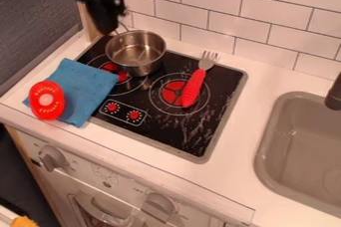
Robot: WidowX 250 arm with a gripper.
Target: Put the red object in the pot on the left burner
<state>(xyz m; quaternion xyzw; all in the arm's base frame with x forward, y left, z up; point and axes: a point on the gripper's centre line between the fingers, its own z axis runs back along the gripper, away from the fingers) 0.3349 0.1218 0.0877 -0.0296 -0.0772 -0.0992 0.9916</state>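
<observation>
- The red, round toy piece with a pale centre and a ring of small pale marks [47,100] is on the left part of the blue folded cloth [82,90], near the front edge of the bench [230,178]; it is outside the pot.
- The cloth lies partly on the white bench and partly over the left side of the black stovetop with its grey rim [220,114], reaching across some of the left burner.
- The left burner, a red disc inside thin pale rings [122,77], shows between the cloth and the pot.
- The shiny silver metal pot [136,54] stands upright at the back left of the stovetop, over the rear part of that burner, its thin handle pointing towards the wall.
- Two small red control dials [123,111] are marked on the stovetop in front of the left burner.
- A fork with a red handle and metal tines [193,86] lies across the right burner [173,91], tines towards the wall.
- The black end effector [106,27] hangs at the upper left, above the pot's back left side and well apart from the red piece; whether it is spread or pressed together, I cannot tell.
- Right of the stovetop, a grey sink [299,141] is set into the bench, with part of a black tap [335,94] over it.
- White rectangular tiles [250,14] cover the wall behind.
- Below the bench is a white oven front [100,173] with grey knobs.
</observation>
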